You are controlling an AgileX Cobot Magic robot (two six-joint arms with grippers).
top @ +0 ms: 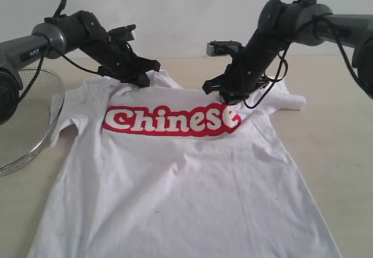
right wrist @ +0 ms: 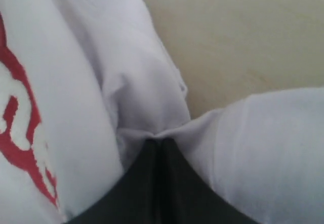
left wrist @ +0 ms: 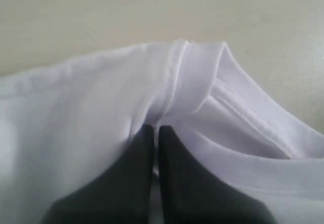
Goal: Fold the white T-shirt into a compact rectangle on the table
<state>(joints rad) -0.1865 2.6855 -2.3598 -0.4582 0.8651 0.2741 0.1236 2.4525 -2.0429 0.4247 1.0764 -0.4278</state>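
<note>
The white T-shirt (top: pixel 175 182) lies spread on the table (top: pixel 344 153), hem toward the near edge, its red "Chinese" lettering (top: pixel 172 120) facing up. My left gripper (top: pixel 140 78) is shut on the shirt's cloth at the left shoulder, beside the collar (left wrist: pixel 243 107). In the left wrist view its black fingers (left wrist: pixel 136 173) pinch a ridge of white fabric (left wrist: pixel 101 113). My right gripper (top: pixel 228 96) is shut on the right shoulder near the end of the lettering. The right wrist view shows its fingers (right wrist: pixel 174 183) closed on a bunched fold (right wrist: pixel 152 107), with red print (right wrist: pixel 20 133) beside it.
A round wire-mesh basket (top: pixel 26 124) stands at the left edge of the table, just beyond the shirt's left sleeve (top: pixel 67 115). The right sleeve (top: pixel 288 99) lies flat beyond my right arm. Bare tabletop shows to the right of the shirt.
</note>
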